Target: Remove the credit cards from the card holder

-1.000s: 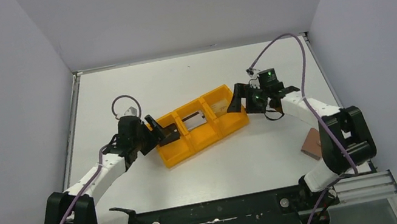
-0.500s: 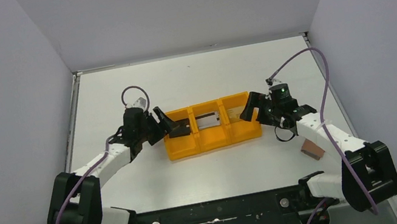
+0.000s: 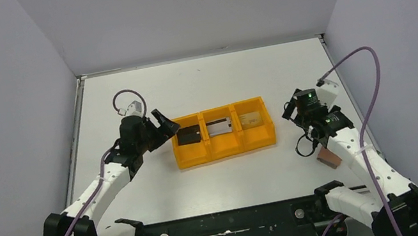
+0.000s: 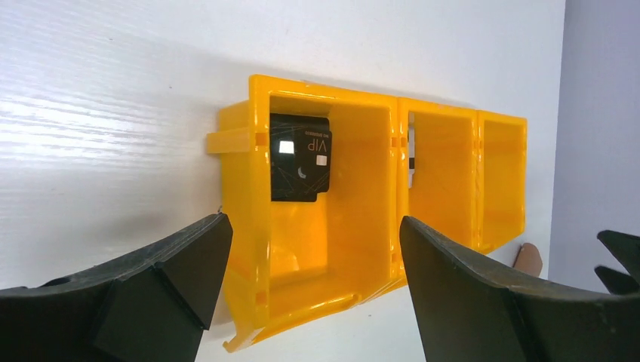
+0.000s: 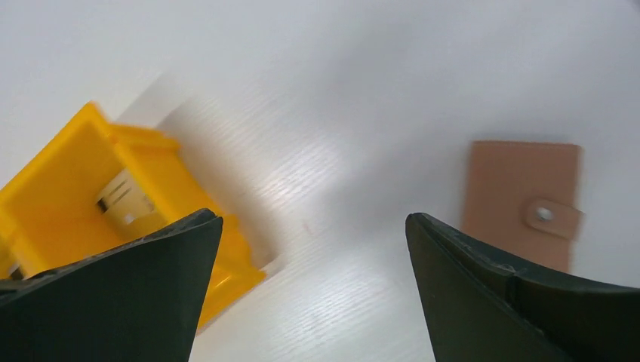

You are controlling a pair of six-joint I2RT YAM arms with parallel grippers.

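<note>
The orange tray [image 3: 225, 148] holds credit cards in all three compartments: black [image 3: 189, 136] on the left, silvery grey [image 3: 221, 127] in the middle, gold-tan [image 3: 251, 119] on the right. My left gripper [image 3: 167, 123] is open and empty just left of the tray; its wrist view shows the black cards [image 4: 300, 157]. My right gripper [image 3: 290, 111] is open and empty right of the tray. The brown card holder [image 3: 329, 156] lies closed, snap tab fastened, on the table at the right. The right wrist view shows the card holder [image 5: 522, 200] and the gold-tan card [image 5: 124, 205].
The tray [image 4: 370, 226] fills the left wrist view; its corner [image 5: 68, 173] shows in the right wrist view. Grey walls enclose the white table [image 3: 201, 87] on three sides. The arm bases and a black rail [image 3: 232, 224] run along the near edge.
Both grippers have let go of the tray ends and drawn back. The tray, swung level earlier, now rests still. The right arm moved right.
</note>
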